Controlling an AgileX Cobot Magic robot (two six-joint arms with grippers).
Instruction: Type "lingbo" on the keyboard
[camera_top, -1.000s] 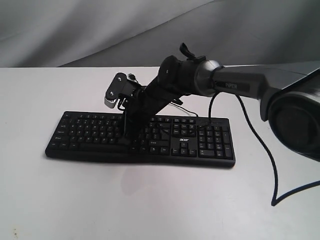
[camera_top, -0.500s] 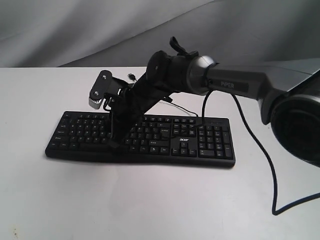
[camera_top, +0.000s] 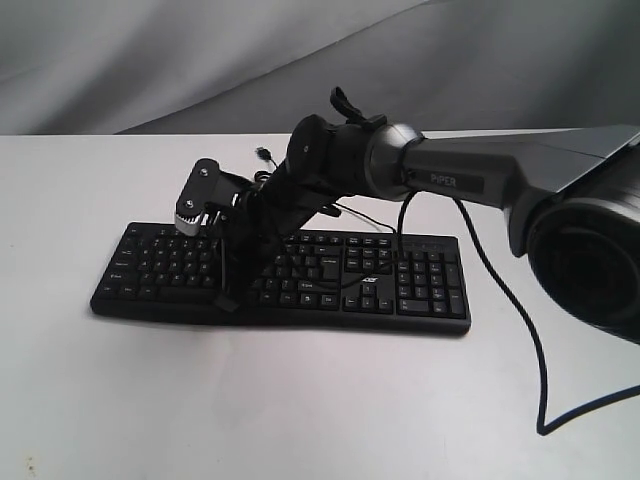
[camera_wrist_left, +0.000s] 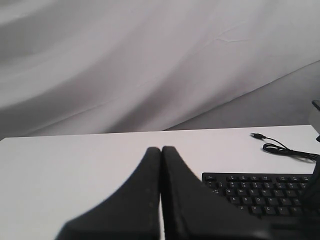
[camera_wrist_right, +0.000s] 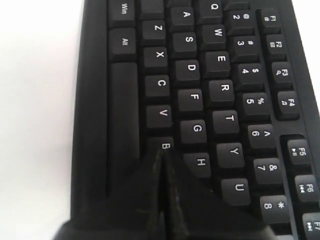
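Observation:
The long black keyboard (camera_top: 400, 285) lies across the white table (camera_top: 300, 400), number pad to the right. My right gripper (camera_top: 228, 300) reaches over it from the right, pointing down at the lower letter row. In the right wrist view the keyboard (camera_wrist_right: 220, 90) fills the picture, and the right gripper (camera_wrist_right: 162, 152) is shut with nothing between its fingers, its tips at the B key (camera_wrist_right: 161, 141). My left gripper (camera_wrist_left: 161, 149) is shut and empty, held above bare table beside the keyboard's (camera_wrist_left: 260, 192) corner. It is out of the exterior view.
The keyboard's thin USB cable (camera_wrist_left: 285, 149) lies loose on the table behind it, plug (camera_top: 263, 153) unconnected. The right arm's grey link (camera_top: 450, 180) spans above the number pad. A black robot cable (camera_top: 520, 320) hangs down at the right. Grey cloth backs the table.
The right gripper has swung left along the keyboard, from the middle keys to the B key. The keyboard has stayed put.

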